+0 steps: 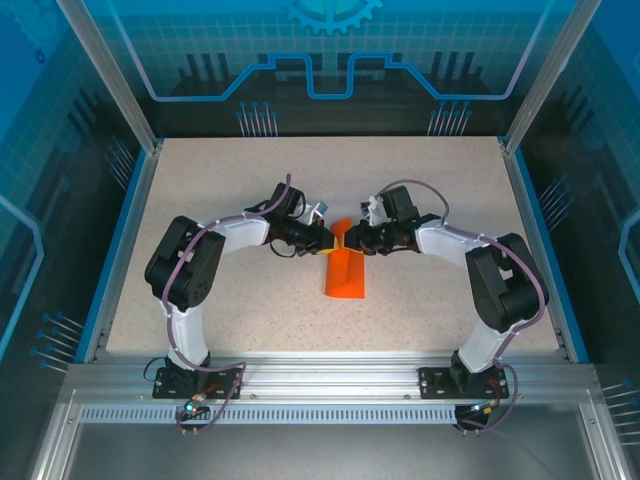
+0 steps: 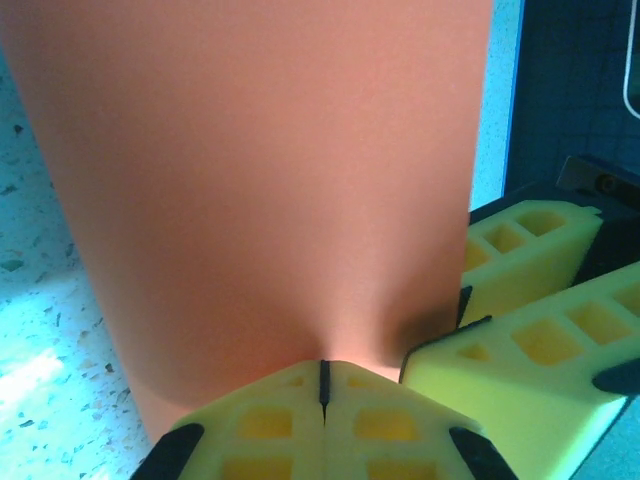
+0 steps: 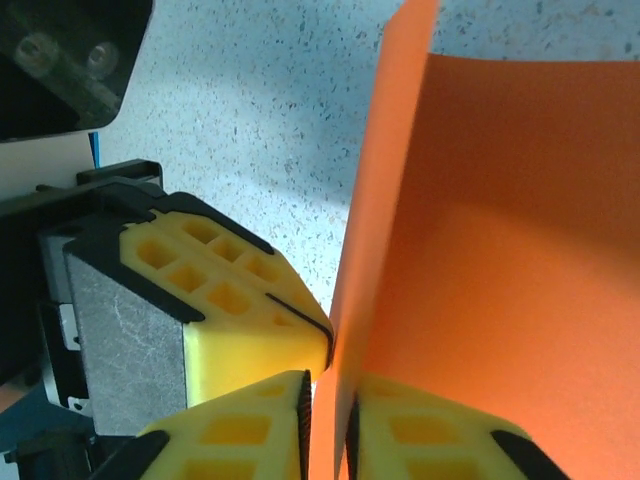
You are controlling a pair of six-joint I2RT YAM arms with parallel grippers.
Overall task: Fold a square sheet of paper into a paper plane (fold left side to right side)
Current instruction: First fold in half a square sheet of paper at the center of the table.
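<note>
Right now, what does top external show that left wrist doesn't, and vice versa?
Top external: the left arm and right arm, the table, and the whole square sheet of paper, pinched at its far end. Left wrist: close up, the left pincer shut on the sheet's edge. Both: the orange sheet, with the right pincer beside the left one.
</note>
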